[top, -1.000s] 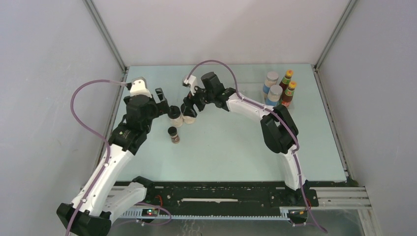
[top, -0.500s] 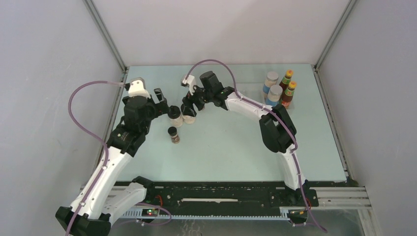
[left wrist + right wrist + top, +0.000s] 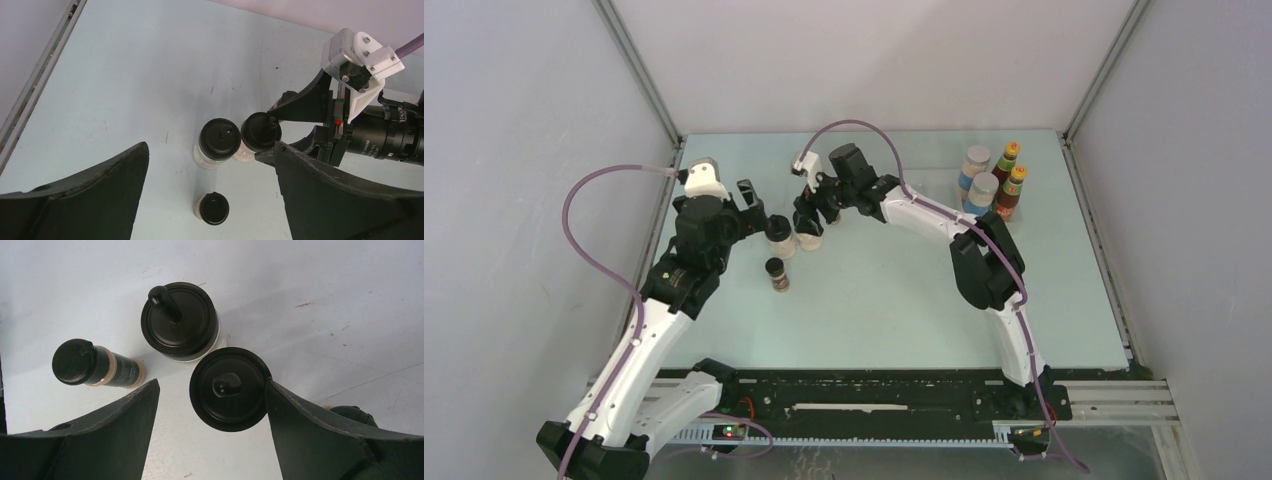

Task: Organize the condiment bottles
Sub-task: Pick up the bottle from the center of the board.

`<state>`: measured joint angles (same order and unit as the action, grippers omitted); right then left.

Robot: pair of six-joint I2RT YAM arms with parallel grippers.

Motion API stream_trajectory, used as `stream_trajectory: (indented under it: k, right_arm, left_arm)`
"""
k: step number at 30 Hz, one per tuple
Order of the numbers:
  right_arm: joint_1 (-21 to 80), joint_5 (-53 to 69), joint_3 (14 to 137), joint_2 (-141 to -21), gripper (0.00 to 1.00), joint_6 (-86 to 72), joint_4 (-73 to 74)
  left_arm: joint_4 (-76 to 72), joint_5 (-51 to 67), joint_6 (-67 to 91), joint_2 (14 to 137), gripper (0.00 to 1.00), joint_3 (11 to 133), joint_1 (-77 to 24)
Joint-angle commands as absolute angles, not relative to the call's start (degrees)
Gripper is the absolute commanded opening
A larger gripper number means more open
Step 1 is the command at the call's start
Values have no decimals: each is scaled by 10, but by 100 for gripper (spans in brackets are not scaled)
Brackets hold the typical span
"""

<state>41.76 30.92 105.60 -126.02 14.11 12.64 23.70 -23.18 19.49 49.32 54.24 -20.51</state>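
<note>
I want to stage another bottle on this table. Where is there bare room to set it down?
The widest bare patch of table lies near the front, between the tiny dark jar and the right arm. Crowded: the black-lidded jars, hemmed by the left gripper and right gripper, and the back-right cluster of grey-lidded jars and red sauce bottles.

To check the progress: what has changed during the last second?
The right gripper edged slightly left and farther from the bases, its open jaws around one black-lidded jar. The left arm drew slightly left. Nothing was gripped or released. All condiment bottles kept their places.
</note>
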Motion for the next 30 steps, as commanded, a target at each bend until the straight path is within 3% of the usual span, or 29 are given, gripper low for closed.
stream_trajectory:
  k: [1,30]
  right_arm:
    - [417,300,1081,-1265,86,152,143]
    - [424,289,1059,-1202,86,163,137]
  left_arm:
    - [216,-225,193,483,98,562,-207]
    - [215,-206,211,474,98,555,-207]
